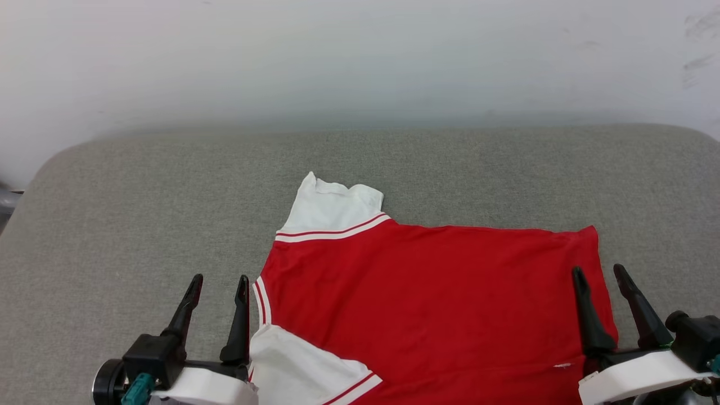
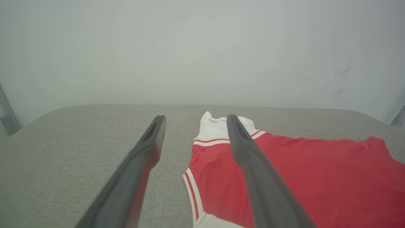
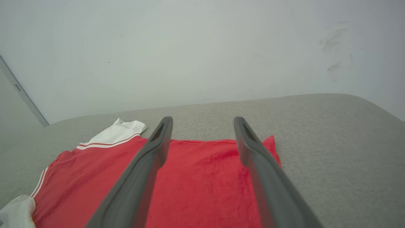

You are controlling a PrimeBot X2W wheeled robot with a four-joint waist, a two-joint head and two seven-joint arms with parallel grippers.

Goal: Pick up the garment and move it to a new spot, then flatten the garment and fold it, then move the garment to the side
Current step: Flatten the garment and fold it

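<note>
The garment (image 1: pixel 433 304), a red jersey with white sleeves and red-striped trim, lies spread flat on the grey cushioned surface (image 1: pixel 140 214). One white sleeve points toward the far side and the other lies at the near edge. My left gripper (image 1: pixel 219 284) stands open just left of the collar side, above bare fabric surface. My right gripper (image 1: pixel 599 275) is open over the garment's right hem edge. In the left wrist view the garment (image 2: pixel 284 177) lies to the right of my left gripper (image 2: pixel 193 122). In the right wrist view the red cloth (image 3: pixel 196 180) runs under my right gripper (image 3: pixel 203 122).
A pale wall (image 1: pixel 360 56) rises right behind the surface's far rounded edge. Bare grey cushion extends left of the garment and beyond it, with a narrower strip to the right (image 1: pixel 664 225).
</note>
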